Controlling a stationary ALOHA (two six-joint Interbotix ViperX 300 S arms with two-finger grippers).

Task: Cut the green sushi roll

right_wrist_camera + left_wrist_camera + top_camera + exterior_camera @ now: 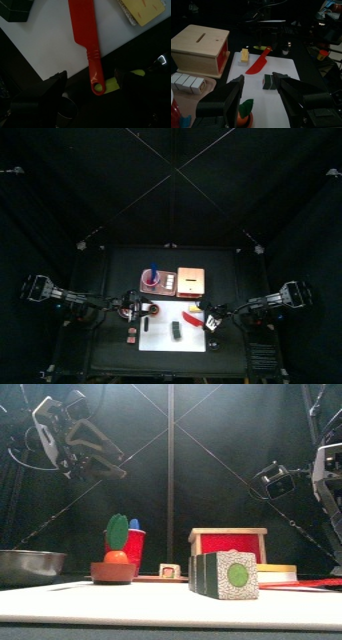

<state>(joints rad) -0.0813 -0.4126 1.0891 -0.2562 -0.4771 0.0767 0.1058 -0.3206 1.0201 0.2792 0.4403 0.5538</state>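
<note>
Your right gripper (90, 82) is spread to full width with nothing in it, straddling the handle end of the red knife (85, 37). The ring at the handle tip sits right between the jaws in the right wrist view, so my read is it's lined up to grab the handle, which hangs off the white board (47, 45) onto the dark table; that overhang gives the jaws room to get around it. The blade lies flat on the board, beside the yellow piece (143, 10), so you'll need to lift and turn it edge-down before any cut. The left gripper (261, 87) is also wide open and empty, hanging over the far left corner of the board. The green sushi roll (268, 82) lies on the board just past its jaw tips, well apart from the knife blade, uncut from what I can see. Likely that arm is staged to pin the roll while the other slices. The wooden box (201, 45) and the small orange-and-green toy (244, 112) sit off to the side, not in the way. Risk: the handle is thin and flat on the table, so a shallow close could skid it.
</note>
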